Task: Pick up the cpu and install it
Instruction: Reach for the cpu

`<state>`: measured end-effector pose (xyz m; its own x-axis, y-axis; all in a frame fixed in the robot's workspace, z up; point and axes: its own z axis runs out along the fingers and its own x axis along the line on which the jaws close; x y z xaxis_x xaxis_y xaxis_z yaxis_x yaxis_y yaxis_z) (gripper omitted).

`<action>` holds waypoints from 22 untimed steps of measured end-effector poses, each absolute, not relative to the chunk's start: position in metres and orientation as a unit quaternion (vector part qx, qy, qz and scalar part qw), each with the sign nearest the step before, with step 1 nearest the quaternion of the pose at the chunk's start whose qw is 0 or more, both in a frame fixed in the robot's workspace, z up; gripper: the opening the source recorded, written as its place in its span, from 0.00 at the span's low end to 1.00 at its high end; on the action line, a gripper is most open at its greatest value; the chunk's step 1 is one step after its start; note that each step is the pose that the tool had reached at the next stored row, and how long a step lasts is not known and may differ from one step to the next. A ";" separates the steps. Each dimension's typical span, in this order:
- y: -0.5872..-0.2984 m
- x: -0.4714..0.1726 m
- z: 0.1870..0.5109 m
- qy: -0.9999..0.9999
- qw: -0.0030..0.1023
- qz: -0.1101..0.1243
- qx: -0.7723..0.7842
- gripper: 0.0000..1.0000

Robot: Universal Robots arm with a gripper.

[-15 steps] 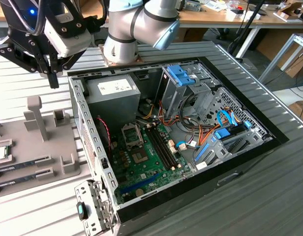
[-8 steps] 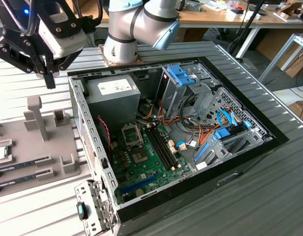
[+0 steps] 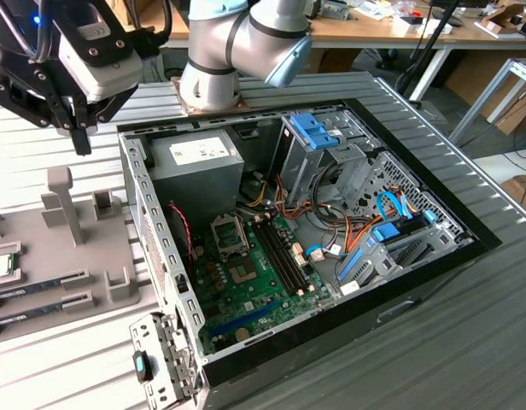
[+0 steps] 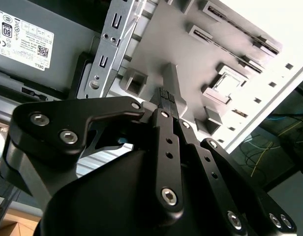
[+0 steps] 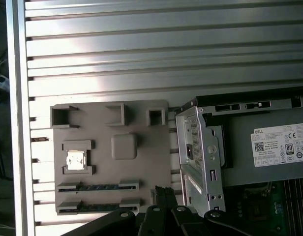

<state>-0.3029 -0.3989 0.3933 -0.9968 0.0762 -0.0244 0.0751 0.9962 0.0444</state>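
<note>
Pincer (image 4: 165, 93) clenched on nothing, hanging over the parts tray (image 5: 151, 162); cpu (image 5: 75, 161) not picked yet.
cpu lies flat in its square pocket on the grey tray, on the bench (image 5: 141, 49) outside the case (image 3: 143, 222), just beside the memory sticks (image 5: 97, 187). Pincer is over the tray's case-side edge, so the cpu lies away from the case, toward the exterior view's left. Square part, no long axis to line up. Socket (image 3: 229, 235) looks vacant.
</note>
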 end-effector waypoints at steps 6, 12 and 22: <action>-0.399 -0.307 0.393 0.999 0.013 0.022 0.038 0.11; -0.399 -0.312 0.393 0.999 0.013 0.022 0.038 0.11; -0.399 -0.320 0.393 0.999 0.013 0.022 0.038 0.11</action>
